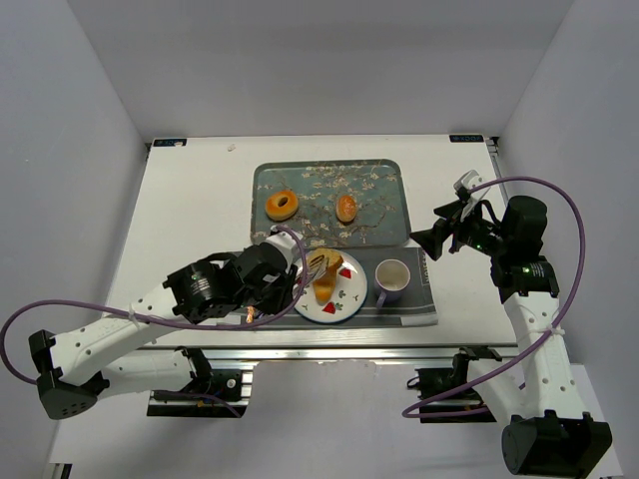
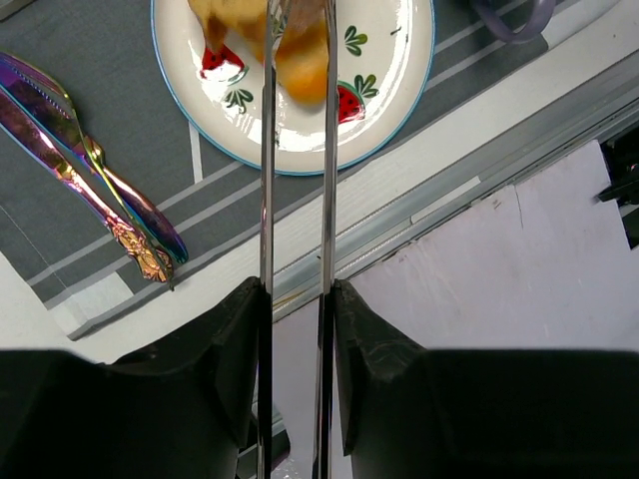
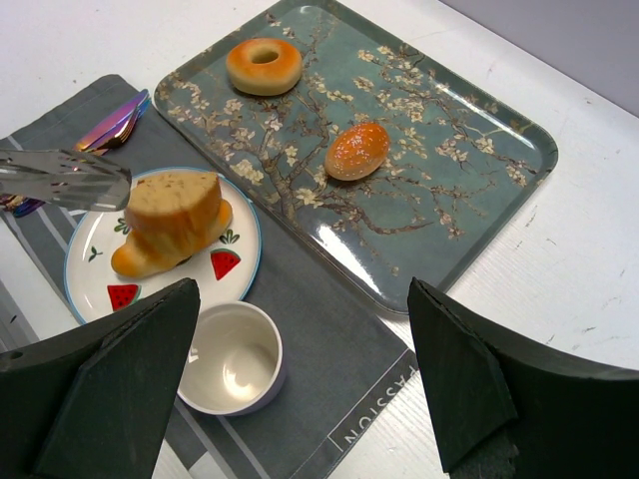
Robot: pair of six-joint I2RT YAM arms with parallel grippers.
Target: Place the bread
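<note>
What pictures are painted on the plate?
The plate has red watermelon slices and green leaves on white, with a blue rim. Clearest in the right wrist view.

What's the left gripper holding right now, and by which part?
Left gripper clamps metal tongs across both arms, well back from the tips at the bread. Right gripper holds nothing.

We find cutlery (image 2: pixel 90 175) lying left of the tongs (image 2: pixel 268 150) in our left gripper (image 2: pixel 297 299) | cup (image 1: pixel 391 280) ahead-right, just beside plate (image 2: pixel 300 165) | mat (image 2: pixel 200 215) between cutlery and plate bare | table edge (image 2: pixel 479 150) right.
</note>
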